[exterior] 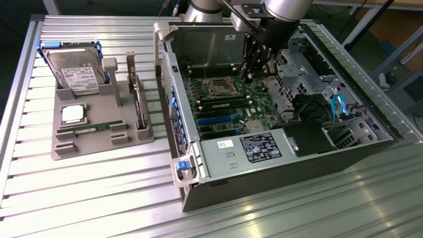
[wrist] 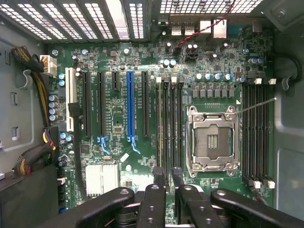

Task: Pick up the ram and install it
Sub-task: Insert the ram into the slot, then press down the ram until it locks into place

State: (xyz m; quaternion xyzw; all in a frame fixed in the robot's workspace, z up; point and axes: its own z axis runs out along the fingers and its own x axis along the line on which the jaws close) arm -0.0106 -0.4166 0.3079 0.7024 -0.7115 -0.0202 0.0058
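Observation:
A ram, a thin green stick, lies flat in the grey tray at the exterior view's left. Another green stick appears seated in a memory slot beside the empty processor socket. My gripper reaches down inside the open computer case, just above the motherboard. In the wrist view my gripper hangs over the black memory slots next to the socket. Its two fingers stand apart, open, with nothing visible between them.
The tray also holds a hard drive, a square silver processor chip and an upright expansion card. Case walls, a power supply and drive cages close in around the motherboard. More memory slots flank the socket's other side.

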